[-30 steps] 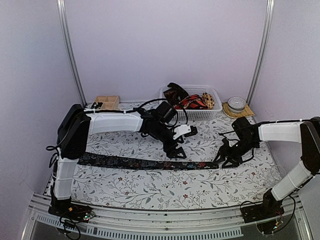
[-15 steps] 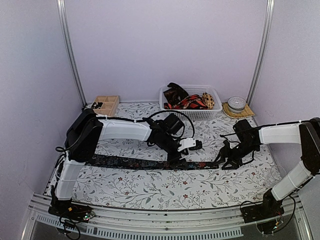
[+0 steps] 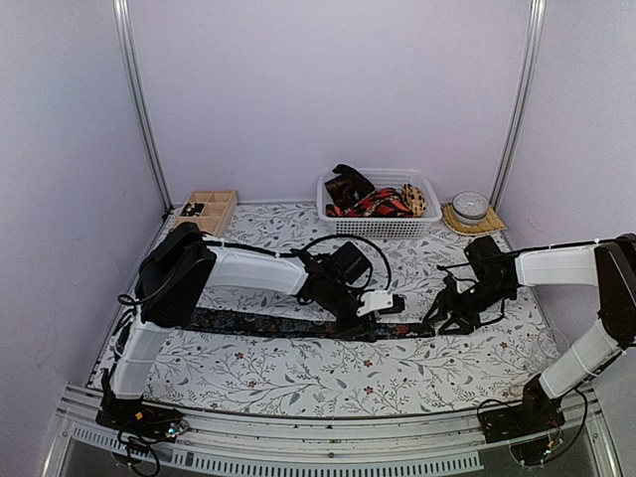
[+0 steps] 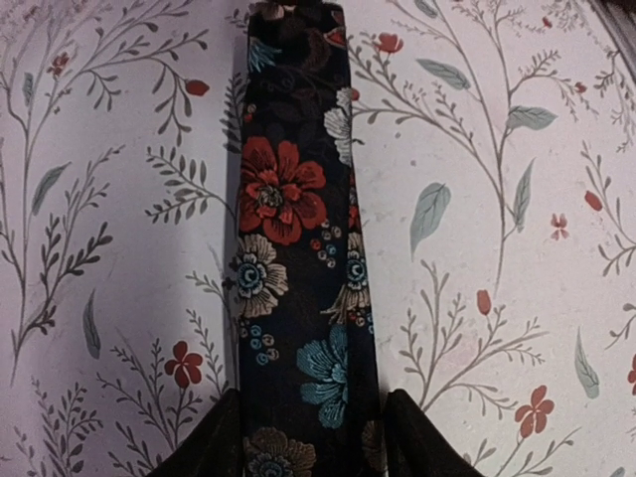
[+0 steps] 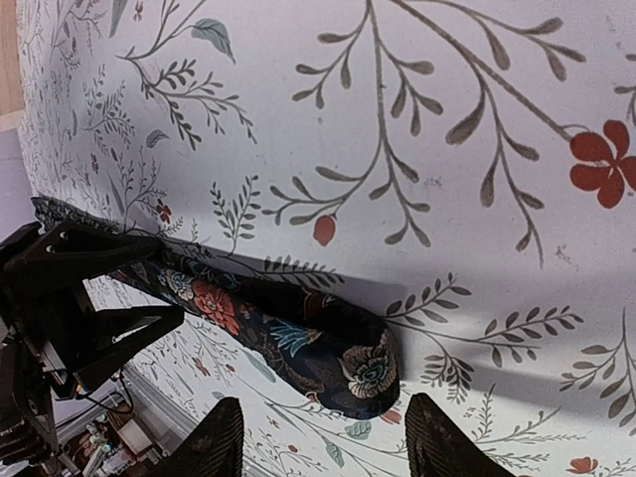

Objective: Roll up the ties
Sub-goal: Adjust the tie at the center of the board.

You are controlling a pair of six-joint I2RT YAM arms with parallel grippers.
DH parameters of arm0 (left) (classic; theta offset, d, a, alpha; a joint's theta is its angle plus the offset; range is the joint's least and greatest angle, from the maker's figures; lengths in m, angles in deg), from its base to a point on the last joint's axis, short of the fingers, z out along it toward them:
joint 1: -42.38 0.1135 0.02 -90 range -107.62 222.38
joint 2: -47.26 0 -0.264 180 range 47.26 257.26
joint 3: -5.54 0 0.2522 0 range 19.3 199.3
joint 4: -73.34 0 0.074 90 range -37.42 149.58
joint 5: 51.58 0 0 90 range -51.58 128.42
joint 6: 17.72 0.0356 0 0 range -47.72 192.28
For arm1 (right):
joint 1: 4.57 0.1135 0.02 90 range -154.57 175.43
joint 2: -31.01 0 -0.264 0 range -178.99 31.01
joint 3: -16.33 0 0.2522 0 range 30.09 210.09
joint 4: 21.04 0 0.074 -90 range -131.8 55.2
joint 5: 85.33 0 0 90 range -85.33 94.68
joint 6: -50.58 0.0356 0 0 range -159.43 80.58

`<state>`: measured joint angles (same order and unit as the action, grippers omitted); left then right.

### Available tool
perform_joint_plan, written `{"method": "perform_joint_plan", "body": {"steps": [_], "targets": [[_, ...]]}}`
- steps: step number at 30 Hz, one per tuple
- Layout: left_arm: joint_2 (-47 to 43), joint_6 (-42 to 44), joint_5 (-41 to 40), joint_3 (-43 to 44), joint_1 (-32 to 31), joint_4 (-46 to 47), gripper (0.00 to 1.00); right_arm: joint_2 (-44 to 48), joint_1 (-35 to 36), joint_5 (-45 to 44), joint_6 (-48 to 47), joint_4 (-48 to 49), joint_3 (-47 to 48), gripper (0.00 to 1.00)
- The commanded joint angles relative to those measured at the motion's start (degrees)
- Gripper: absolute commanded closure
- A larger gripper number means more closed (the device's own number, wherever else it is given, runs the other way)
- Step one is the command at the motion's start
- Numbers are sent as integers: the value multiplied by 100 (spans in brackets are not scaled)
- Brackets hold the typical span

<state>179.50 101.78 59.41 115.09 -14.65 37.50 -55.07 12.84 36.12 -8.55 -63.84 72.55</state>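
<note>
Dark floral tie lies flat on the table from nine to three o'clock, left gripper spread astride its width, right gripper open at the three o'clock tip

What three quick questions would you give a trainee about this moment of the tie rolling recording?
1. True or false: the floral tie lies flat, unrolled, on the table.
2. Where are the other ties? A basket, B wooden tray, C loose on the table.
3. What lies between the fingers of the left end effector?
Key: 1 true; 2 A; 3 the floral tie.
</note>
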Motion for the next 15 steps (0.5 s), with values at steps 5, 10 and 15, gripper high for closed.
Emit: {"method": "perform_joint_plan", "body": {"steps": [5, 10, 15], "targets": [[19, -91, -555, -488, -230, 365, 59, 294, -86, 168, 55, 148, 54, 45], [-24, -85, -775, -558, -267, 420, 45, 219, -95, 255, 110, 205, 53, 45], [-356, -61, -983, -952, -264, 743, 30, 167, -104, 276, 120, 251, 48, 45]]}}
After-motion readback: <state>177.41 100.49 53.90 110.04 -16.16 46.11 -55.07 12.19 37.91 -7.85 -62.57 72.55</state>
